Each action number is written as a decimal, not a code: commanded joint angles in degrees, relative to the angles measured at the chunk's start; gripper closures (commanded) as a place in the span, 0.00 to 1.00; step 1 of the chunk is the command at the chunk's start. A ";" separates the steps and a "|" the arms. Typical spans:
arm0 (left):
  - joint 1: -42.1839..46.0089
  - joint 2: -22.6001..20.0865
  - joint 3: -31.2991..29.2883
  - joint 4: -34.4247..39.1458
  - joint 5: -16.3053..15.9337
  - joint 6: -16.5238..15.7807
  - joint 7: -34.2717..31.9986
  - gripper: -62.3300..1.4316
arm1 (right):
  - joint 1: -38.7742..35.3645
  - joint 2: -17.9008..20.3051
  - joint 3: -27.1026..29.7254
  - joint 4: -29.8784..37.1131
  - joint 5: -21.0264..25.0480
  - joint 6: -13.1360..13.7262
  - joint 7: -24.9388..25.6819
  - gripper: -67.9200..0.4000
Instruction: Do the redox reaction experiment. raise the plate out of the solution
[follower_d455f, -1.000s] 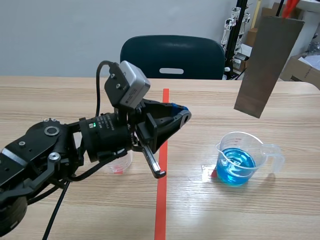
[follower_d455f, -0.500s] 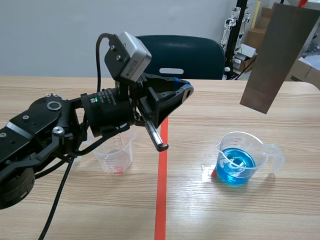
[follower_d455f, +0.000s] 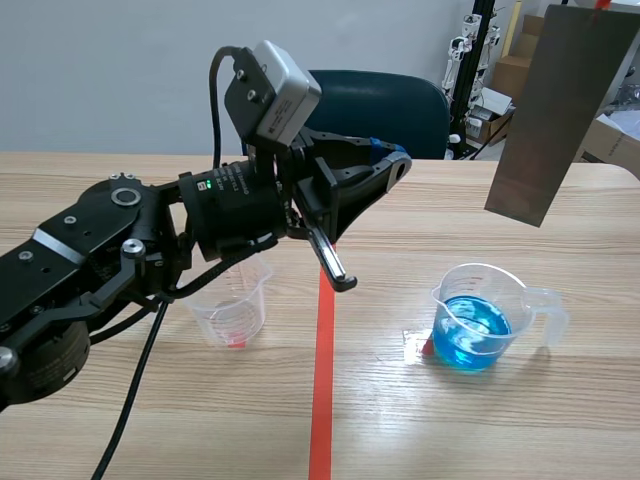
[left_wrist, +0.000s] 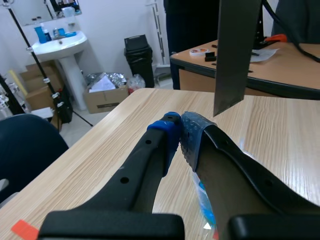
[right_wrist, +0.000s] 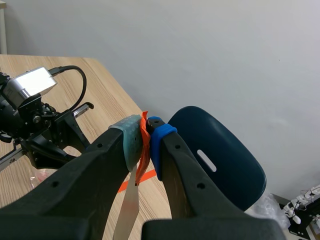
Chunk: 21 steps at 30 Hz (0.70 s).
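The grey plate hangs in the air, all the way out of the blue water — it is up at about 1 o'clock from the clear beaker and does not touch it. The right gripper pinches the plate at its top, with both pads tight on the orange tab. The left gripper is squeezed closed with nothing inside. A small clear cup stands at 9 o'clock from the beaker — past the red tape line.
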 joint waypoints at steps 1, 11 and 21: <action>-0.35 0.31 0.02 0.76 -0.61 -0.17 -0.76 0.91 | 0.66 0.61 0.63 0.59 0.87 0.33 0.50 0.99; 0.02 0.31 1.77 0.74 -0.70 -2.54 2.95 0.91 | 0.66 0.61 0.66 0.59 0.87 0.33 -1.18 0.99; 0.00 0.28 1.77 0.74 -1.07 -2.54 2.91 0.91 | 0.66 1.22 0.70 0.59 0.92 0.33 -2.12 0.99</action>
